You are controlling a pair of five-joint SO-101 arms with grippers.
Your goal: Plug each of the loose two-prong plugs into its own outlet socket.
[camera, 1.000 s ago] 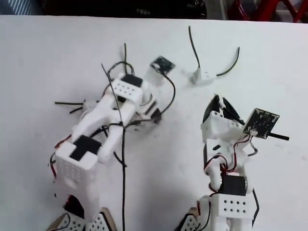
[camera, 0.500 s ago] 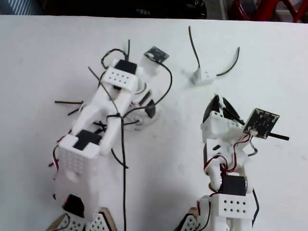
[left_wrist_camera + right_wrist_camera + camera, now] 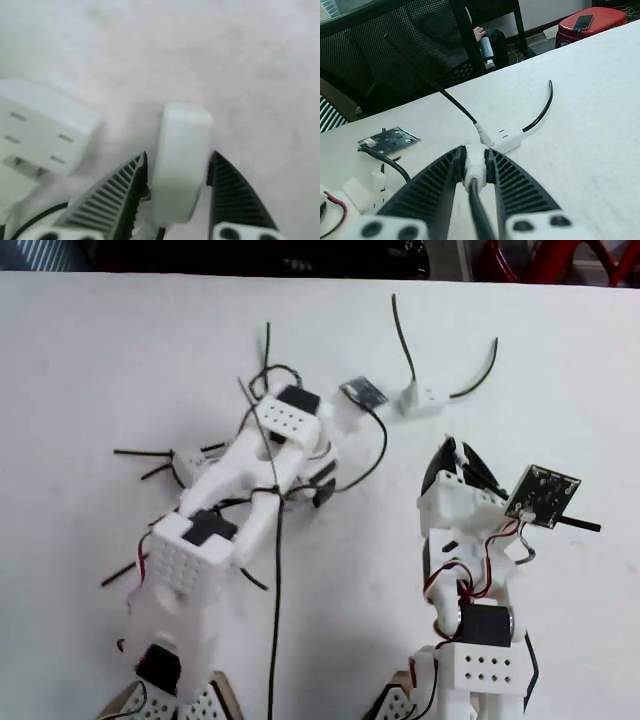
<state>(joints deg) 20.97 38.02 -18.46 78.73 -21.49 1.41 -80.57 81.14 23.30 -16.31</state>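
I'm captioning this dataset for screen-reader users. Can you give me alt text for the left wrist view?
The left gripper holds a white plug between its two black ribbed fingers, over the white table. A white outlet block with pairs of slots lies close beside the plug, not touching it.

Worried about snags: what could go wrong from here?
The left plug, in the left gripper, sits beside the socket block, not lined up; it may miss. The cable draped across that arm could snag. The right gripper holds the right plug; the outlet ahead looks unfixed and may slide.
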